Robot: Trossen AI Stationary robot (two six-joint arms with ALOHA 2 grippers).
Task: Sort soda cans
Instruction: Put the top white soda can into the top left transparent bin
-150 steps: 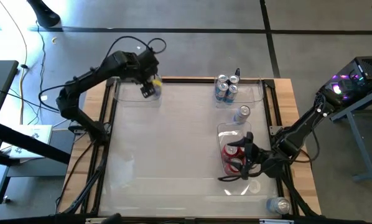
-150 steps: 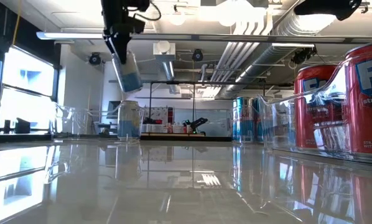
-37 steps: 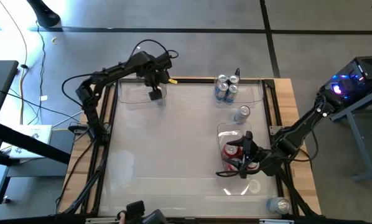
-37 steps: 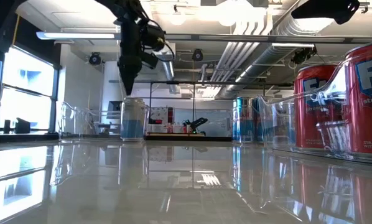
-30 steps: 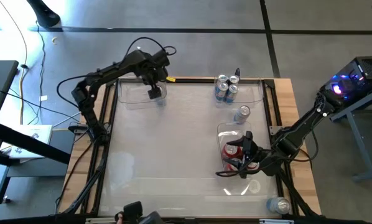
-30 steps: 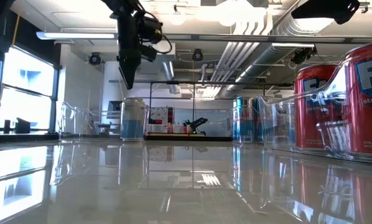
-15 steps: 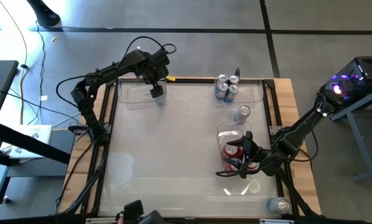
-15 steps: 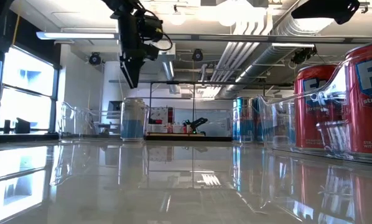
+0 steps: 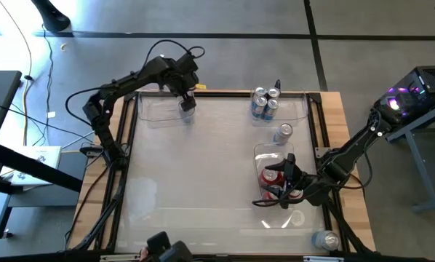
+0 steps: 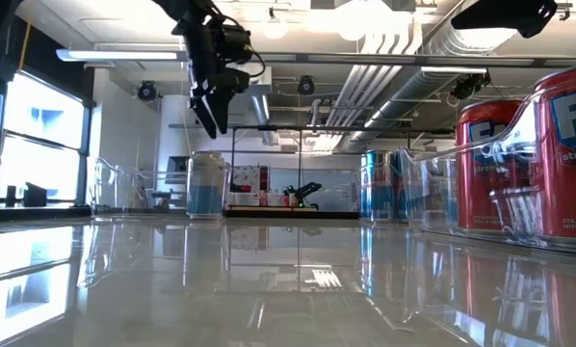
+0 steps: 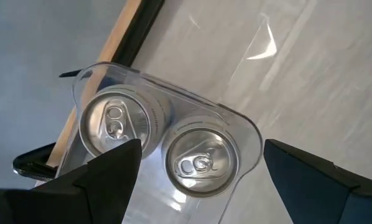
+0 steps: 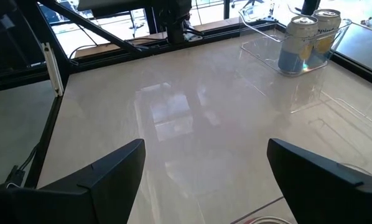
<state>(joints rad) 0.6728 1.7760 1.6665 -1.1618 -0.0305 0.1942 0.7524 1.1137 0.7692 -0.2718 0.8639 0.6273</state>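
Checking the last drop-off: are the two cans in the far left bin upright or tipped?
Upright. The left wrist view looks down on both cans, showing round silver tops with pull tabs, side by side inside the bin.

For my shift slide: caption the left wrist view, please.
Open left tool above two silver-topped cans standing side by side in a clear bin's corner.

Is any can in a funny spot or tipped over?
Yes. One can sits off the white mat on the wooden edge at the near right corner, and another stands alone between two bins. None looks spilled; whether either is tipped, I cannot tell.
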